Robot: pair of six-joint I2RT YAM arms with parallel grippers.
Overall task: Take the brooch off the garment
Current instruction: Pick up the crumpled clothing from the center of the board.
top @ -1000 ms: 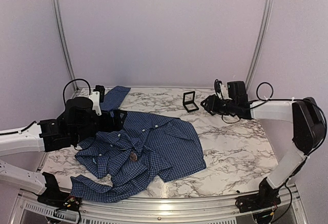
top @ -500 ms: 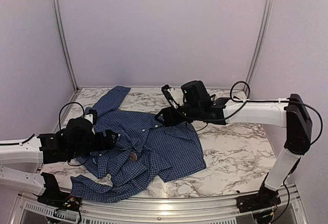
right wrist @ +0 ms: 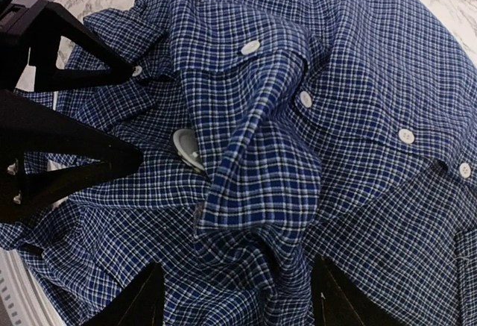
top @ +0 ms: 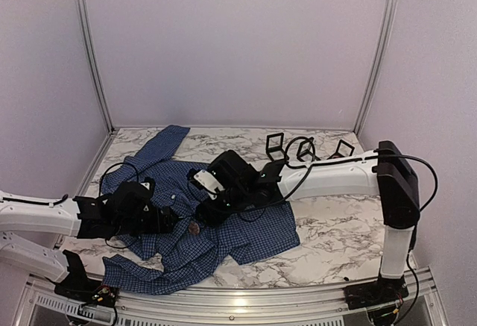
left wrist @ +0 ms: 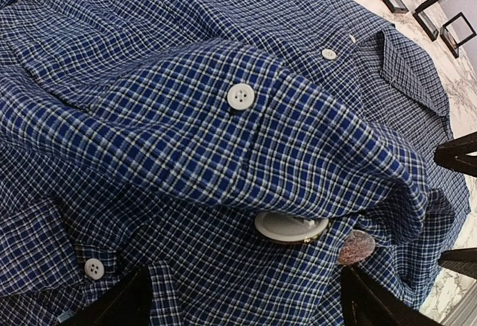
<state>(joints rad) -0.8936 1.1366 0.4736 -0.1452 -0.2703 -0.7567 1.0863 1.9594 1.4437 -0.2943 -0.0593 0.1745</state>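
garment [top: 257, 225]: dark blue-white fine check | buttons [left wrist: 240, 95]: white | brooch [left wrist: 356, 247]: reddish-brown | table [top: 343, 214]: white, grey-veined marble

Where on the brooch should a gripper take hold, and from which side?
Probably pinch the brooch across its exposed rim, coming from above on the side away from the shirt fold: that fold overhangs one edge, leaving only the other side open.
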